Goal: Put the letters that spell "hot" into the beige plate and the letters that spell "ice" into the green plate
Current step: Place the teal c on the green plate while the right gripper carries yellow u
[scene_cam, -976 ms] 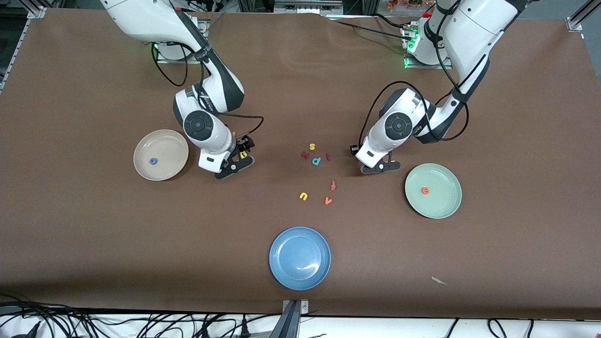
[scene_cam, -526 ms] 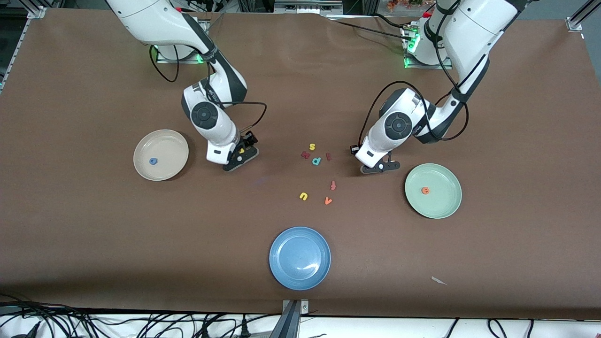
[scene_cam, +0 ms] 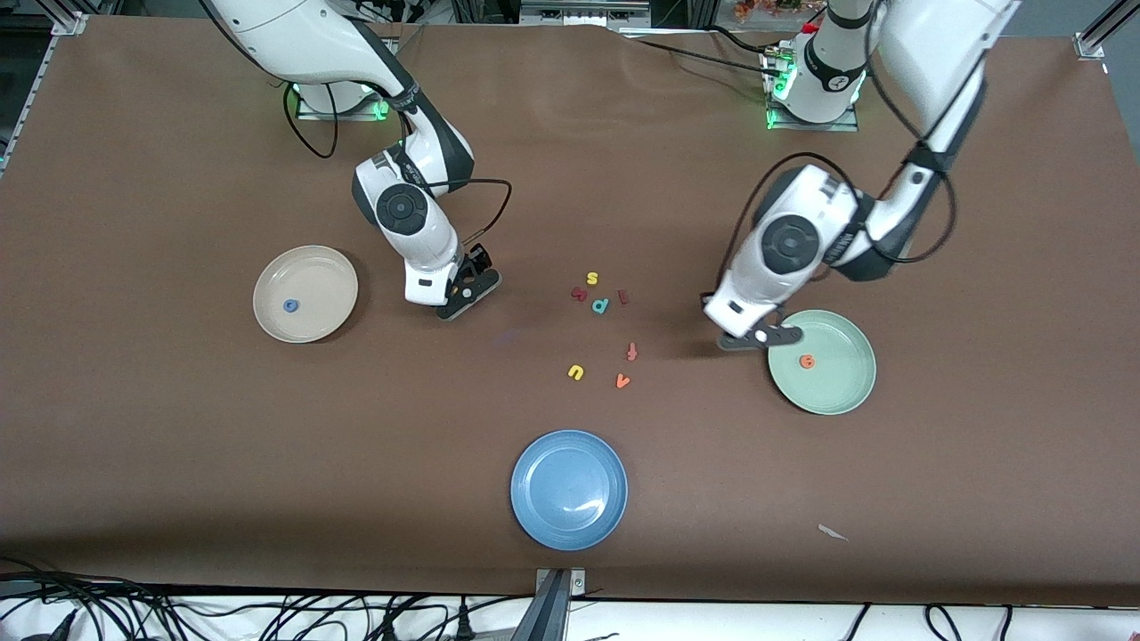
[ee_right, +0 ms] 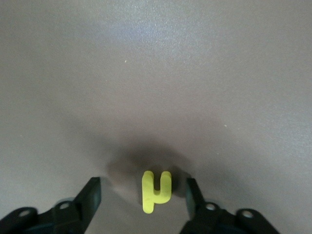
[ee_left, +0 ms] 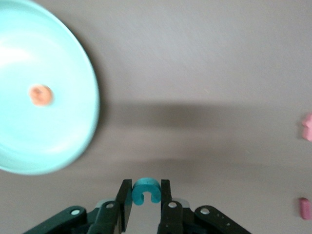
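The teal c (ee_left: pixel 145 190) is pinched between the fingers of the left gripper (ee_left: pixel 146 207), which is closed on its outer edges and hangs over bare table at the rim of the green plate (scene_cam: pixel 846 393), at about nine o'clock from the orange e (scene_cam: pixel 807 361) that lies in it. The yellow h (ee_right: pixel 156 190) lies flat on the table between the spread, empty fingers of the right gripper (ee_right: pixel 142 201), at about three o'clock from the beige plate (scene_cam: pixel 337 271), where the blue o (scene_cam: pixel 290 305) already lies. These foam letters should be very light, soft and slightly compressible, neither slippery nor fragile; a gentle pinch across the outer edges or the straight stem ought to hold them, though so small a piece could twist or cling to a finger on release. The dark red i (scene_cam: pixel 622 297) lies in the central cluster near the teal p (scene_cam: pixel 600 305); the t lies between them and the v. No brand, label or writing is readable beyond the letter shapes themselves.
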Available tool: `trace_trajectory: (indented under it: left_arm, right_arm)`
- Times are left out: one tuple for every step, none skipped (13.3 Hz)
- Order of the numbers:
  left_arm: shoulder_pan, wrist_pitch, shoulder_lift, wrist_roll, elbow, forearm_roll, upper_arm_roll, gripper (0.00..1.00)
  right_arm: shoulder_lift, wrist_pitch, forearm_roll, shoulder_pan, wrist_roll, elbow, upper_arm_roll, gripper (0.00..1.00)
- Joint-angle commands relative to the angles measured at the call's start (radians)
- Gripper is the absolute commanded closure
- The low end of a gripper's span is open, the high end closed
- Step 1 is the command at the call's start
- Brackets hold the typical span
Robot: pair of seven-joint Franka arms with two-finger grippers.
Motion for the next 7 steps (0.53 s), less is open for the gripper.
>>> trace_trajectory:
  left_arm:
    - [0.129,-0.012,0.047,0.243,0.047,0.025,-0.004,0.83]
    - [0.161,-0.003,0.071,0.317,0.055,0.027,-0.002,0.83]
    - [0.189,0.008,0.087,0.357,0.061,0.034,0.004,0.83]
    - [0.218,0.008,0.098,0.382,0.061,0.071,0.005,0.83]
    - [0.232,0.008,0.110,0.385,0.058,0.087,0.007,0.83]
    - [0.244,0.008,0.125,0.385,0.055,0.100,0.008,0.82]
    - [0.269,0.009,0.139,0.385,0.051,0.123,0.007,0.80]
  right_arm:
    - [-0.014,0.018,-0.018,-0.003,-0.012,-0.024,-0.001,0.50]
    - [-0.014,0.018,-0.018,-0.003,-0.010,-0.026,-0.001,0.53]
    - [-0.013,0.018,-0.018,-0.003,-0.010,-0.026,-0.002,0.54]
    - [-0.011,0.018,-0.018,-0.003,-0.010,-0.026,-0.002,0.64]
    - [-0.010,0.018,-0.018,-0.003,-0.007,-0.026,-0.002,0.70]
    - [-0.010,0.018,-0.018,-0.003,-0.004,-0.026,-0.002,0.74]
    - [-0.010,0.018,-0.018,-0.003,-0.004,-0.026,-0.002,0.83]
